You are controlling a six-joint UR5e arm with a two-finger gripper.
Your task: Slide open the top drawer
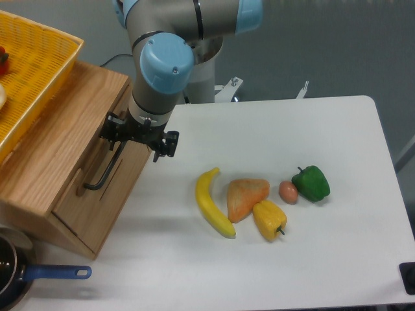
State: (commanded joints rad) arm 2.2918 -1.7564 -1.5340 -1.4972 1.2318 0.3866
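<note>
The top drawer (97, 159) is the upper front panel of a light-oak cabinet at the left of the table. A long black bar handle (104, 173) runs across it. My gripper (130, 144) points down at the upper end of that handle. Its fingers straddle the bar and are wide open. The fingertips are partly hidden under the black gripper body. The drawer front stands only slightly proud of the cabinet.
A yellow mesh basket (32, 71) sits on the cabinet top. On the white table lie a banana (214, 202), an orange wedge (245, 196), a yellow pepper (270, 219), an egg (288, 192) and a green pepper (311, 183). A blue-handled pan (55, 273) is at the front left.
</note>
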